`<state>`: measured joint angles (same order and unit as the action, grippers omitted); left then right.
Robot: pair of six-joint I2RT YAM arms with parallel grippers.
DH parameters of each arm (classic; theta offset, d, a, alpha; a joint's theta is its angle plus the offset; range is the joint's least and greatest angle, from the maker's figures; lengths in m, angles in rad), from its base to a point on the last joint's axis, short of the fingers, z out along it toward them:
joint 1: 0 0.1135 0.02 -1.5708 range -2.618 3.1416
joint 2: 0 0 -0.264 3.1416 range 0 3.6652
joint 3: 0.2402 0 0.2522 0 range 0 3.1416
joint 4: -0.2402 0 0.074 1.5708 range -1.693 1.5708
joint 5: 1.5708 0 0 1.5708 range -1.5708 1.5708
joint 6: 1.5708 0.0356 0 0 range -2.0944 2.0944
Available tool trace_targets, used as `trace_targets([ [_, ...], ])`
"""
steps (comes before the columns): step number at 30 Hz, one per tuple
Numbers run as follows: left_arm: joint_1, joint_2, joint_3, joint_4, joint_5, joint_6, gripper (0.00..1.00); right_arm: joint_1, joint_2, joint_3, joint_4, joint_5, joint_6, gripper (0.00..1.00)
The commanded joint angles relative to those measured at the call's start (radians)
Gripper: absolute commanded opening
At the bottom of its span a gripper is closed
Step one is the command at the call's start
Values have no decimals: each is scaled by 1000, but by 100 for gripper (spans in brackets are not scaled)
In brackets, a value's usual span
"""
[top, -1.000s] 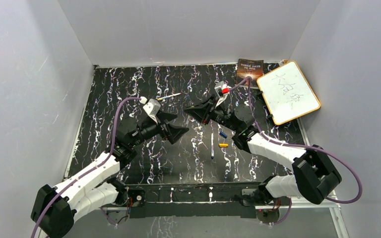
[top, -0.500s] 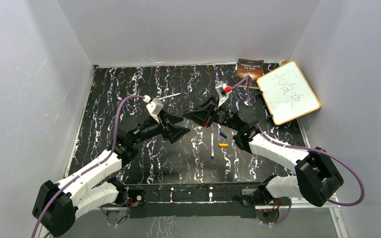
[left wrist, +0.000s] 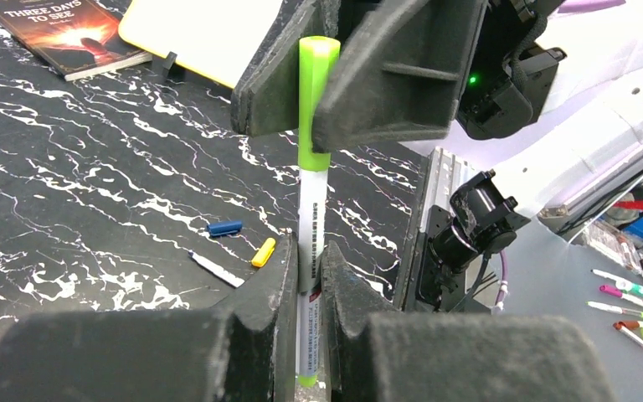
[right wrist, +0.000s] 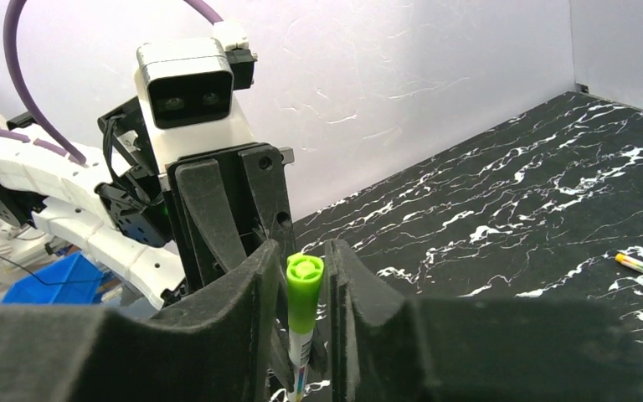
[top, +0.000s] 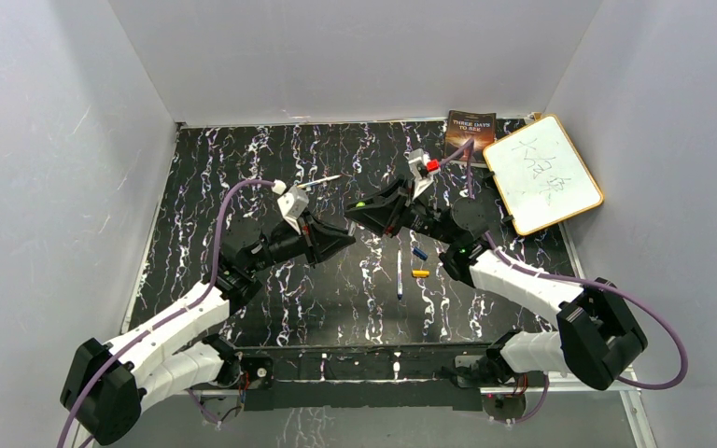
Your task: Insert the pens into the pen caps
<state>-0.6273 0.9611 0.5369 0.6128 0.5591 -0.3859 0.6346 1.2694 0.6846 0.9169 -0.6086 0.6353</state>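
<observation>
Left wrist view: my left tool [left wrist: 307, 264] clamps the white barrel of the green pen [left wrist: 311, 213] above the worktop [left wrist: 92, 167]; at twelve o'clock my right tool [right wrist: 305, 272] opens around its green cap [left wrist: 316, 92]. Light, stiff, slippery plastic, I judge, best held mid-barrel, close to the cap.

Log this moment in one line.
left jaws: shut on green pen | right jaws: opening around green cap | cap on pen end | blue cap, yellow cap, second pen: on table
</observation>
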Motion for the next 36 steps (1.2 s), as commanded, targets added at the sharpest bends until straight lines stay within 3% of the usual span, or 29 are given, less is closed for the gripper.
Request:
trace_targets([
  [1, 6, -11, 31, 34, -11, -10, 0, 2, -41, 27, 56, 27, -24, 34],
  [3, 6, -10, 30, 34, -18, -13, 0, 1, -57, 17, 47, 78, -36, 46],
  [8, 6, -13, 21, 0, -123, -14, 0, -1, -118, -32, 2, 292, -117, 55],
  [11, 7, -5, 55, -132, -264, 10, 0, -6, -154, -55, -112, 529, -142, 63],
  [15, 20, 80, 151, -405, -512, 27, 0, -12, -187, -56, -325, 781, -155, 61],
  [20, 57, 282, 291, -656, -793, 1, 0, -14, -220, -69, -376, 721, -221, 57],
  [25, 255, 397, 268, -558, -607, 0, 0, -14, -198, -42, -427, 706, -222, 55],
  [36, 455, 697, 341, -582, -525, 172, 0, -16, -249, -56, -516, 700, -282, 55],
])
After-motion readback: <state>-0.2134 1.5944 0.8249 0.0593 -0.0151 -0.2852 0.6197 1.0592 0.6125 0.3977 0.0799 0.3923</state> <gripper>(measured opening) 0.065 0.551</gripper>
